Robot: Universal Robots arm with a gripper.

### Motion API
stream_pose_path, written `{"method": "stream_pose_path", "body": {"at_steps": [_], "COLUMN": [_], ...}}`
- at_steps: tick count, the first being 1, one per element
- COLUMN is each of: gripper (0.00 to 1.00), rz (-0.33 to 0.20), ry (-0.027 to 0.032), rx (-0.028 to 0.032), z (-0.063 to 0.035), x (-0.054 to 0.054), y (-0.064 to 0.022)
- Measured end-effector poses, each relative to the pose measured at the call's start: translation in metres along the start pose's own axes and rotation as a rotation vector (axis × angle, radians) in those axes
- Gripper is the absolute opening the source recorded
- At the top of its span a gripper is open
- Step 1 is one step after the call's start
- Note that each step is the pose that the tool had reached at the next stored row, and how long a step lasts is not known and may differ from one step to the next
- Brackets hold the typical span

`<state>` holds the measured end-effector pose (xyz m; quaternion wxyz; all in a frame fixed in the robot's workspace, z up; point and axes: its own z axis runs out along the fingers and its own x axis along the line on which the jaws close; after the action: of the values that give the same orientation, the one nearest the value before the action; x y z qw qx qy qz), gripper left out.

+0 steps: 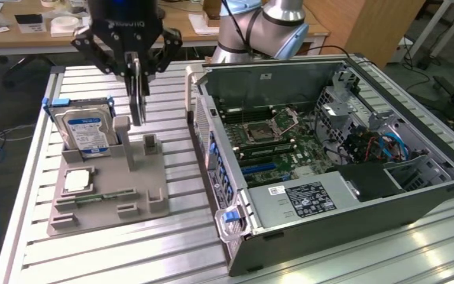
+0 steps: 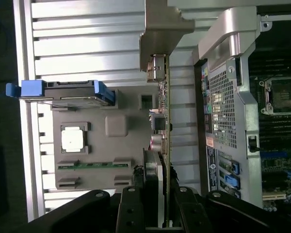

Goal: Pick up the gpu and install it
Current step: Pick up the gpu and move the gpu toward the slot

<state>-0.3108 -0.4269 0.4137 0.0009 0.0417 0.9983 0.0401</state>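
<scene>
Black claw (image 2: 162, 204) fingers are clamped narrow on the flat faces of the gpu (image 2: 168, 121), a grip that probably suits so thin a card and keeps it from twisting. It hangs in the air above the grey holder (image 1: 101, 201) on the counter (image 1: 172, 254), clear of its slots, between the hard drive (image 1: 85, 133) and the open computer case (image 1: 369, 207). Its long axis runs level from the claw, edge-on in the exterior view, with the grey metal bracket at the far end.
</scene>
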Motion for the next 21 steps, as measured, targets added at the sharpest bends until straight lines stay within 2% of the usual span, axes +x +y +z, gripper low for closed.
{"method": "stream_pose_path", "body": {"at_steps": [18,19,21], "gripper": [0.28,0.28,0.28], "rz": [0.000,0.000,0.000], "ry": [0.0001,0.0001,0.0000], "rx": [0.0001,0.0002,-0.0008], "z": [-0.0814,-0.0850,-0.0853], "x": [0.000,0.000,0.000], "y": [0.0066,0.0068,0.0069]}}
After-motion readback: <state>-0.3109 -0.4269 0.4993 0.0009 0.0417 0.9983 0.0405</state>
